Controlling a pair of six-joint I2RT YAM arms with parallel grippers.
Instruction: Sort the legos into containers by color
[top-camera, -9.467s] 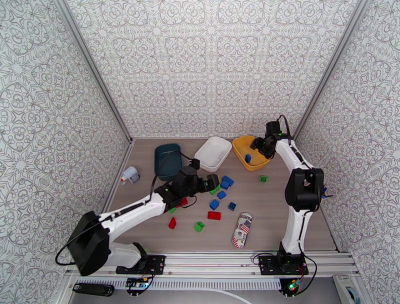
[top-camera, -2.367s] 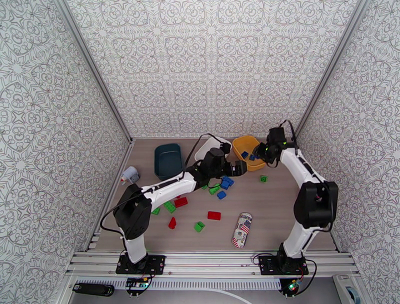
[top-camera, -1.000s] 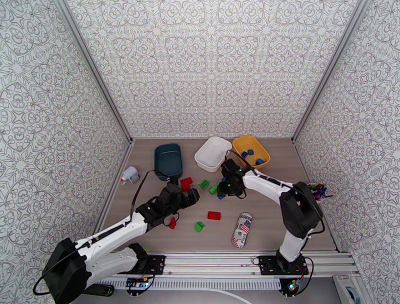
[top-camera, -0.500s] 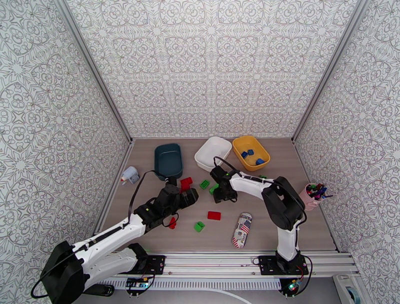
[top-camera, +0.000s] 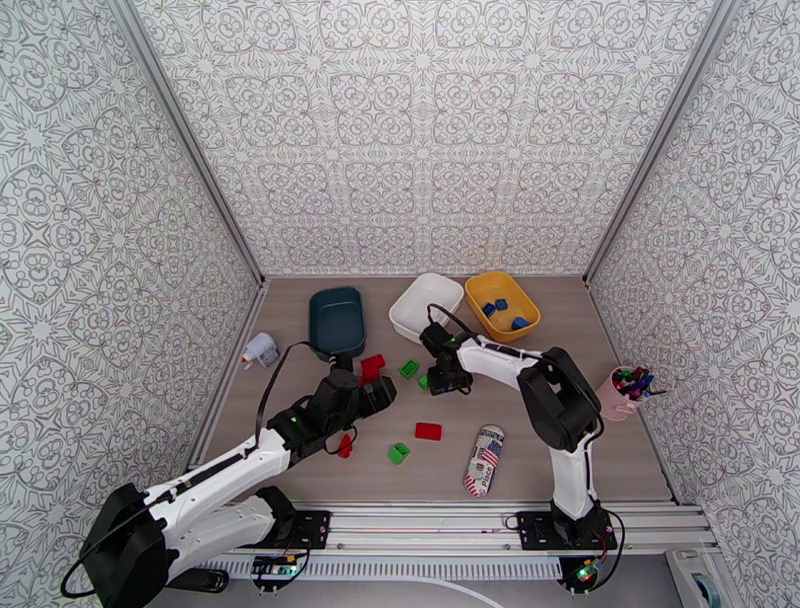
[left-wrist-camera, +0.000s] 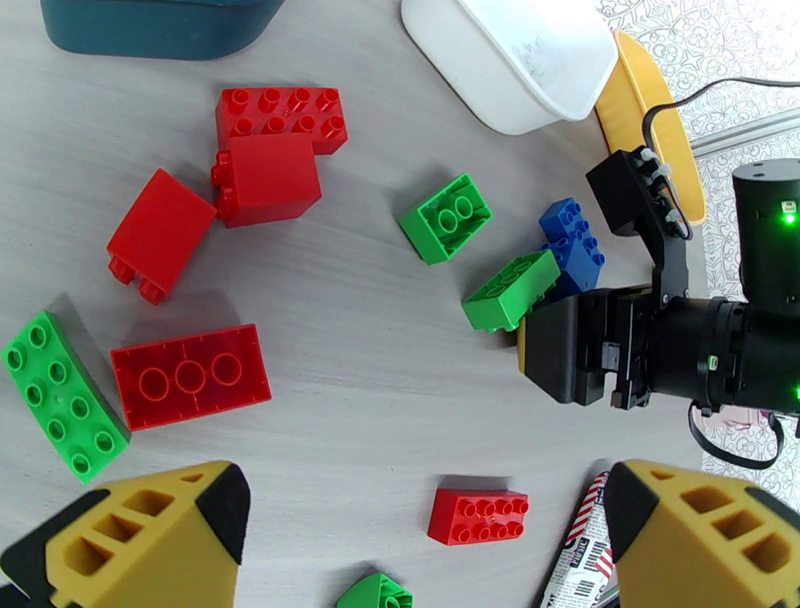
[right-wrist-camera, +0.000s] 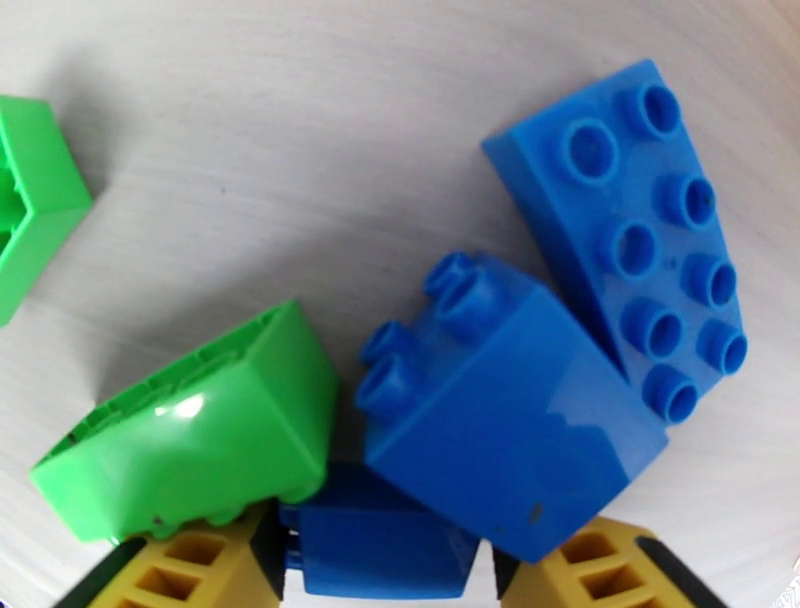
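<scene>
can (top-camera: 486, 458): stars-and-stripes print, barcode | left gripper (left-wrist-camera: 420, 500): spread wide, high over red brick (left-wrist-camera: 478, 515) | right gripper (right-wrist-camera: 385, 582): at table, fingers flanking blue brick (right-wrist-camera: 375, 540), grip unclear | yellow bin (top-camera: 472, 300): holds blue bricks (top-camera: 497, 307)

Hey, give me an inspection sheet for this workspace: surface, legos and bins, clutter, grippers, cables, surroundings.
Surface: wood-grain table, no spills seen.
Job's things: yellow bin holds sorted blue legos; white bin and teal bin look empty; red bricks and green bricks lie loose; blue cluster lies loose on the table.
Clutter: printed can on its side; pink cup of markers; small white object near the left wall.
Grippers: left gripper open above the red bricks; right gripper low, fingers flanking one blue brick, grip uncertain.
Cables: black left cable and right cable loop off the arms.
Surroundings: patterned walls; metal rail at the near edge.
</scene>
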